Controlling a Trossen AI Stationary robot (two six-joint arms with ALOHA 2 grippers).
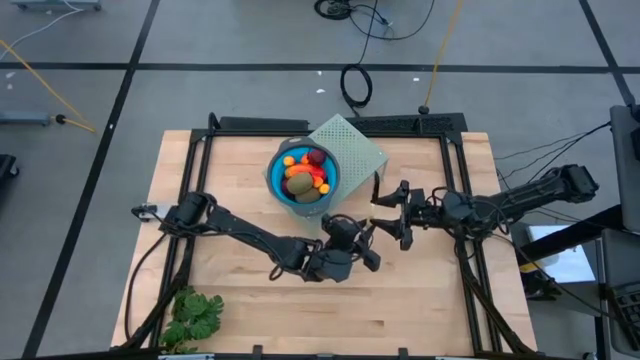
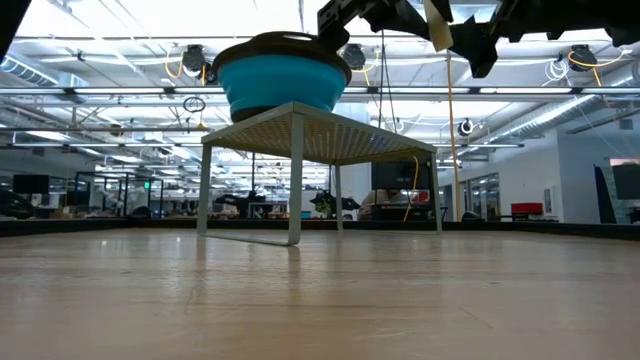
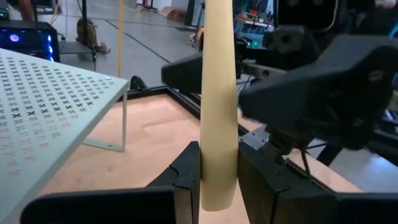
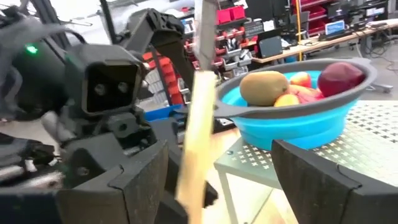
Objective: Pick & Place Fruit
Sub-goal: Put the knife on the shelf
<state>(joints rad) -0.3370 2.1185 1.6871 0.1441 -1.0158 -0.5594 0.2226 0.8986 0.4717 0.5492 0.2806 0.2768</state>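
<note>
So the fruit (image 1: 305, 175) is all piled in a blue bowl (image 1: 277, 180), which sits on a pale green perforated stand (image 1: 355, 145) near the back middle of the wooden table (image 1: 420, 300). In the right wrist view you can make out a brown-green oval (image 4: 264, 87), a dark red ball (image 4: 340, 78) and some orange-red pieces heaped above the rim. The low view shows the bowl perched at the stand's edge, raised off the tabletop on thin legs. The left gripper (image 1: 365, 232) is up in the air in front of the stand, and its fingers (image 3: 186, 180) are pinched tight on a thin pale cream stick (image 3: 219, 106), gripping it near one end; the left wrist view shows the stick running up between both pads, touching each. The right gripper (image 1: 393, 215) sits just beside it, facing the left one, with its jaws spread wide and the stick passing through the gap between them, not touching either finger (image 4: 140, 180) as far as I can see. Both grippers hover well above the tabletop. A leafy green bunch (image 1: 195, 315) lies down at the front left corner of the table, well apart from everything else.
</note>
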